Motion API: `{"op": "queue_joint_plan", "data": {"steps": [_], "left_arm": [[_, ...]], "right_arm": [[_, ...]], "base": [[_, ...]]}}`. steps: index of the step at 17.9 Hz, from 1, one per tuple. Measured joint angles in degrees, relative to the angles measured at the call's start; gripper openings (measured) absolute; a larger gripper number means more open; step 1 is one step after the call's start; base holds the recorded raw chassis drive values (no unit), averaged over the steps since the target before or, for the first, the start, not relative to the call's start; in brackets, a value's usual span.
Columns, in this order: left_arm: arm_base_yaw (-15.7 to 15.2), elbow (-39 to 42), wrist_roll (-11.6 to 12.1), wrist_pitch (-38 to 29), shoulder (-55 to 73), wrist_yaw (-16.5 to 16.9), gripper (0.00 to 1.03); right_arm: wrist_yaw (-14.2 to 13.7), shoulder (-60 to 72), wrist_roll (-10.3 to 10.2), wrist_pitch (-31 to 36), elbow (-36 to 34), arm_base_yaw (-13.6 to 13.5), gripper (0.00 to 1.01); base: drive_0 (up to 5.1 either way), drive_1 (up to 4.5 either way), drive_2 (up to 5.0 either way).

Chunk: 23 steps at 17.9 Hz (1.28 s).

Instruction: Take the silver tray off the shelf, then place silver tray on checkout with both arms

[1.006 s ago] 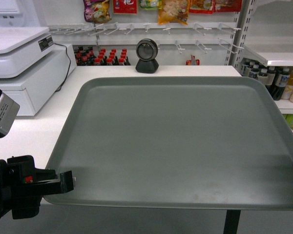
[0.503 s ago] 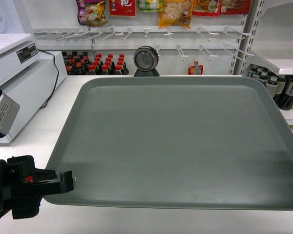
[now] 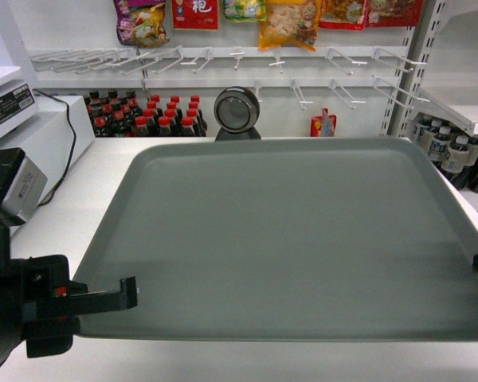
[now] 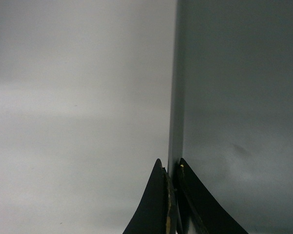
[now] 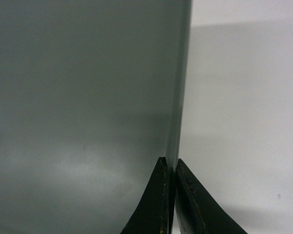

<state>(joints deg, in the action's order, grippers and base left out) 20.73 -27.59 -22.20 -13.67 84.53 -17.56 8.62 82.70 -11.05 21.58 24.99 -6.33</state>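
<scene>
A shop wall fills the back of the head view: snack packets [image 3: 283, 22] hang over rows of bare white pegs [image 3: 223, 57], red-capped bottles [image 3: 143, 115] stand in a line below them, and dark bottles [image 3: 454, 151] sit on a shelf [image 3: 462, 111] at the far right. A round black scanner [image 3: 237, 111] stands at the checkout's far edge, and a white machine [image 3: 32, 131] with a cable sits at its left edge. The white checkout [image 3: 80, 191] spreads under the tray [image 3: 287, 239], which takes up most of the view, level, with more of the checkout showing below its near edge; whether it rests on the top or hangs just above it I cannot tell. The left gripper [image 3: 127, 293] is clenched on the tray's left rim near the near-left corner, and the left wrist view shows its jaws nipping the thin rim. The right gripper [image 5: 172, 168] is pinched tight on the right rim in its own wrist view; in the head view only a black tip shows at the right edge.
</scene>
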Motion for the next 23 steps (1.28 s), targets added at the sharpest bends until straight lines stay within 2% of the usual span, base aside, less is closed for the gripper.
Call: {"op": "queue_joint_plan", "data": {"steps": [1, 2, 4, 5, 7, 9, 12, 13, 14, 15, 16, 17, 19, 20, 21, 22, 23], "left_arm": [[-0.94, -2.01, -0.33, 0.09, 2.78, -1.03, 0.03], [-3.50, -5.05, 0.66, -2.01, 7.17, 1.57, 0.03], [-7.61, -11.67, 2.60, -4.04, 14.53, 6.49, 0.03], [-9.18, -15.15, 3.21, -4.52, 18.38, 8.85, 0.03], [-11.23, -23.47, 6.16, -2.36, 27.78, 11.04, 0.03], [-11.47, -27.71, 8.13, -0.48, 32.52, 10.95, 0.03], [-11.39, -32.13, 10.73, 0.76, 36.98, 10.34, 0.03], [-11.30, -32.85, 10.88, 0.83, 37.77, 9.97, 0.03], [-11.15, -33.40, 11.08, 0.42, 38.45, 8.46, 0.09], [-10.73, -33.42, 11.98, -0.26, 38.97, 5.18, 0.19], [-10.80, -32.74, 12.15, -1.64, 38.95, 4.90, 0.28], [-10.78, -30.84, 12.39, -4.20, 37.66, 4.46, 0.37], [-10.03, -24.13, 13.64, -12.17, 31.15, 3.04, 0.55], [-8.90, -19.98, 13.35, -17.88, 25.79, 2.27, 0.64], [-7.65, -14.23, 15.08, -32.41, 20.33, 2.16, 0.62], [-7.28, -8.81, 17.81, -44.41, 16.02, 5.64, 0.51], [-8.39, -3.56, 19.41, -52.11, 13.64, 6.78, 0.40]], "right_arm": [[4.15, 2.14, 1.01, -3.80, 2.64, 0.37, 0.03], [6.23, 6.95, 1.40, -5.25, 7.67, 0.35, 0.03], [5.25, 14.12, 1.90, -5.22, 14.84, -0.55, 0.03], [3.50, 18.21, 2.75, -4.90, 18.60, -1.36, 0.03], [0.22, 28.00, 2.21, -9.66, 28.13, -2.75, 0.03], [-1.88, 32.92, 1.11, -11.93, 32.33, -3.50, 0.03], [-6.21, 36.24, -1.03, -12.17, 34.03, -4.90, 0.03], [-7.78, 36.70, -0.79, -12.22, 34.34, -5.49, 0.06], [-9.44, 37.24, -0.02, -11.93, 34.62, -5.70, 0.16], [-10.58, 37.29, 0.15, -11.30, 34.60, -5.75, 0.25], [-11.61, 37.07, 0.13, -9.94, 34.47, -5.66, 0.34], [-12.83, 35.91, -0.11, -7.43, 33.05, -5.46, 0.43], [-14.62, 29.16, 0.28, 0.94, 25.86, -4.35, 0.62], [-15.76, 25.55, 1.33, 10.25, 21.35, -4.07, 0.67], [-17.55, 24.37, 4.48, 27.74, 16.66, -3.21, 0.57], [-17.27, 23.26, 7.04, 39.10, 10.91, -2.45, 0.46], [-16.70, 21.75, 8.48, 46.12, 4.79, -1.70, 0.34]], "base": [[0.0, 3.91, -4.0], [0.0, 3.91, -4.0], [0.0, 3.91, -4.0], [0.0, 3.91, -4.0], [0.0, 3.91, -4.0], [0.0, 3.91, -4.0], [0.0, 3.91, -4.0], [0.0, 3.91, -4.0], [0.0, 3.91, -4.0], [0.0, 0.00, 0.0], [0.0, 0.00, 0.0], [0.0, 0.00, 0.0], [0.0, 0.00, 0.0], [0.0, 0.00, 0.0], [0.0, 0.00, 0.0], [0.0, 0.00, 0.0], [0.0, 0.00, 0.0]]}}
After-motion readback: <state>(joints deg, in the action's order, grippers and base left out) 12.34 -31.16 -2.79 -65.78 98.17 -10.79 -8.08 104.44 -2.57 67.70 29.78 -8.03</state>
